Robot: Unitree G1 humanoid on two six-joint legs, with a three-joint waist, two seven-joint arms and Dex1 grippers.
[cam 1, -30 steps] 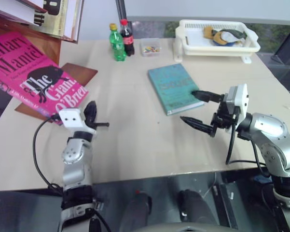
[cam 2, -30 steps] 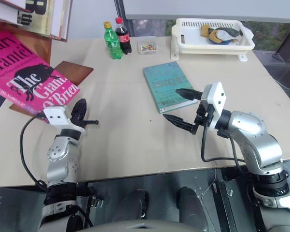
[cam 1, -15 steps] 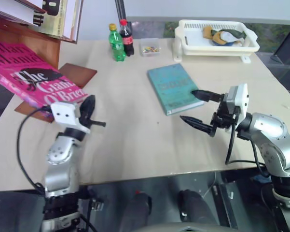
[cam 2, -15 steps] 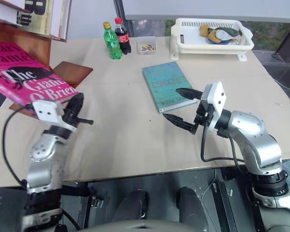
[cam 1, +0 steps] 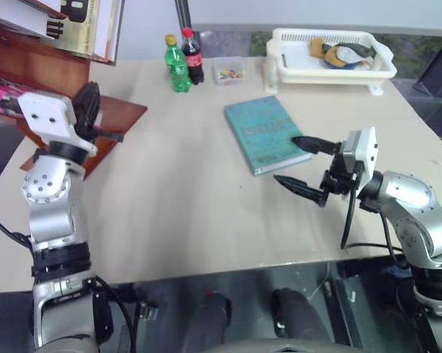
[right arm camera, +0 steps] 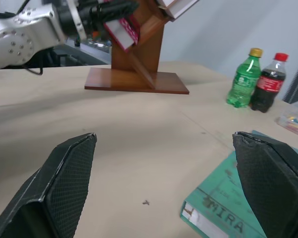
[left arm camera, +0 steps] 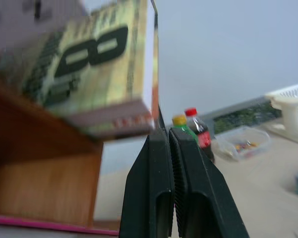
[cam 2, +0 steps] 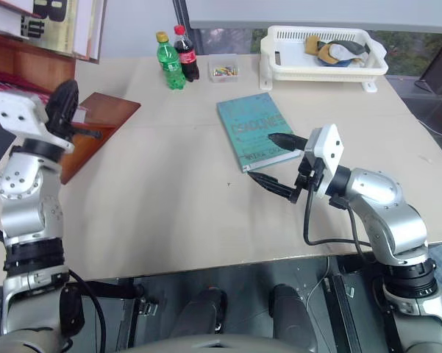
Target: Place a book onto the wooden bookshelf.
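Left fingers (left arm camera: pixel 174 198) pressed together, right fingers (right arm camera: pixel 265 183) spread; book (right arm camera: pixel 120 30) apparently beside the left.

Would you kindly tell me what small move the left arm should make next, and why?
Probably ease the left gripper away from the wooden bookshelf. Its fingers are shut with nothing between them, and the book seems to lie already on a slanted lower board, beneath the cream books.
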